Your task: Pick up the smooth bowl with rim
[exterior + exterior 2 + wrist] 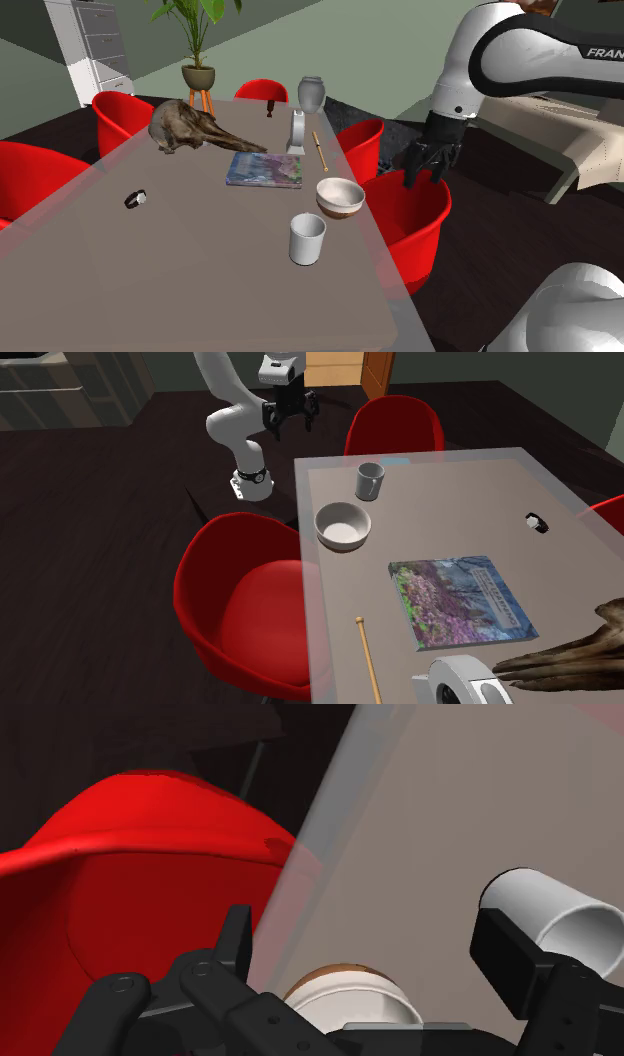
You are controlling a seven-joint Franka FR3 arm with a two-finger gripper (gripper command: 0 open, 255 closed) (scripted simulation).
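Bowl point(340, 196) sits untouched on the table point(150, 270). Gripper point(425, 178) hangs open and empty, raised and off to the bowl's side. Approach, grasp and lift are all left to do.

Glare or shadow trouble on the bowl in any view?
Shoulder view: bowl evenly lit, no glare. Second exterior view: same, floor dim. Wrist view: the hand covers the bowl's lower part; red chair shows through the table edge.

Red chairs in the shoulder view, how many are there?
5 chairs: two left of the table in that view, one at its far end, two right of it. More may be hidden.
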